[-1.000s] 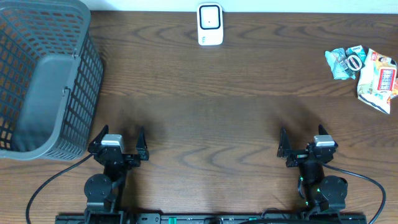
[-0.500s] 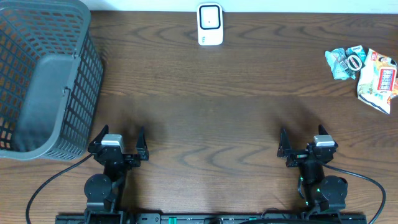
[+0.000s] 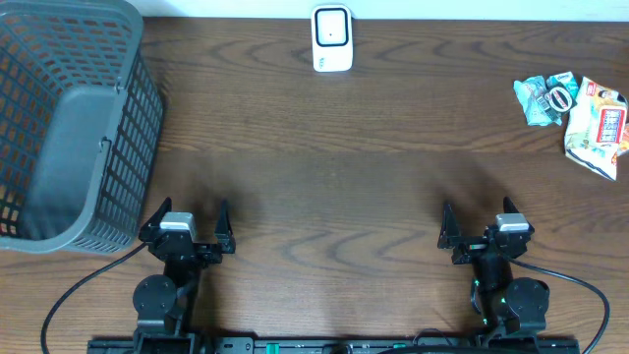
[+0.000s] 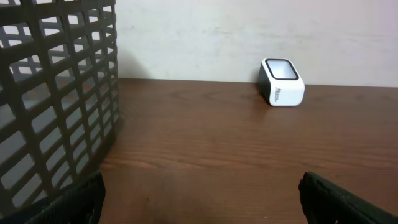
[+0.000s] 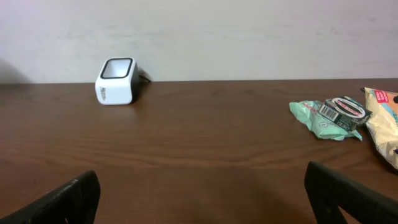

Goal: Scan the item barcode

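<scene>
While left gripper [image 3: 193,214] and right gripper [image 3: 478,214] gape, released:
grey lattice basket [image 3: 138,128] far left; crumpled teal packet [image 3: 537,100] far right.

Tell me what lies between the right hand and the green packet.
Only bare table separates the right hand from the green packet; overhead and right wrist views show it.
</scene>
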